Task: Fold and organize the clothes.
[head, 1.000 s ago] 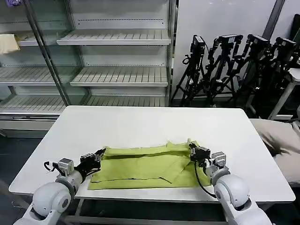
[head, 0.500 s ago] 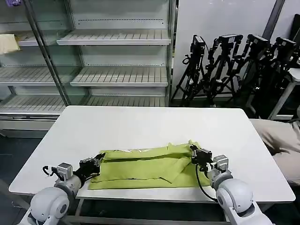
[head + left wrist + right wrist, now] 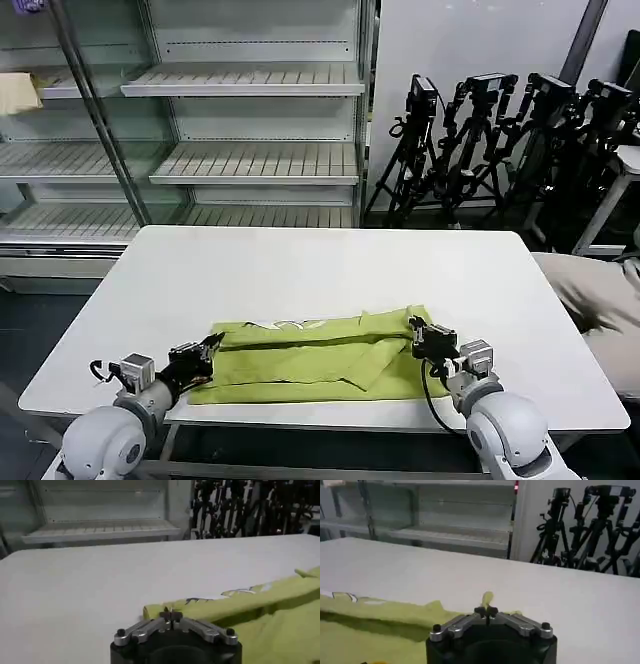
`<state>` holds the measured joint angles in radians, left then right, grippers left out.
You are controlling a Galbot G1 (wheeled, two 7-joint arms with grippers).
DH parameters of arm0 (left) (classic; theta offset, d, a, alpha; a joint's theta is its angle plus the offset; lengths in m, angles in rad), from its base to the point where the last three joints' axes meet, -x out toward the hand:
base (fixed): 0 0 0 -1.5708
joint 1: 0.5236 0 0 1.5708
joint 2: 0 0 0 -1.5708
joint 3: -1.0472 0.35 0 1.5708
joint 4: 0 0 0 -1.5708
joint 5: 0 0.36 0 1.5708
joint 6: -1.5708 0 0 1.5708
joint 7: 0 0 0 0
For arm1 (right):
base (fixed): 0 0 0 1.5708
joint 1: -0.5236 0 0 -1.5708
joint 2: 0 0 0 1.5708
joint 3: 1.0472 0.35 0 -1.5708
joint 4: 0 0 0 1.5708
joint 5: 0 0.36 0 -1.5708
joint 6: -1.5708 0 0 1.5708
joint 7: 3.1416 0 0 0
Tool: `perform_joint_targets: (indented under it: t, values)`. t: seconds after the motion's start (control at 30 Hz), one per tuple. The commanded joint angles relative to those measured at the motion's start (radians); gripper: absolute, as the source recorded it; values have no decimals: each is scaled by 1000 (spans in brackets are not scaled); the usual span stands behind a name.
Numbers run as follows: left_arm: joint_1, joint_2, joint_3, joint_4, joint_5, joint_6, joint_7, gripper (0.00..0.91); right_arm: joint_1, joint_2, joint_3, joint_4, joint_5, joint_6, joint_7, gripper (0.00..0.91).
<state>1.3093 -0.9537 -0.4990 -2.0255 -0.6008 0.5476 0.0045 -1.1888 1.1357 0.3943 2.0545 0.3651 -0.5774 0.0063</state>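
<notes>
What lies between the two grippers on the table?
In the head view, the folded T-shirt spans the stretch from the left gripper to the right gripper; each is shut on an edge of it.

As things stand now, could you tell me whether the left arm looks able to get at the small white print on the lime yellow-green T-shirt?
Probably yes, once it lets go: the left gripper is shut on the lime yellow-green T-shirt at its left edge, and the small white print lies face up close by, with nothing between them.
</notes>
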Motion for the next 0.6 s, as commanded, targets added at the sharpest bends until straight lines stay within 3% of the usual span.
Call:
perform_joint_targets:
  t: [0.03,0.6]
  values:
    - [15,0,1,-9,7,0,0,10,-8,-7,3,14,0,-1,1,0]
    - [57,9,-28,-43,1,1,3,10,-35,-12,16,25,3,0,-6,0]
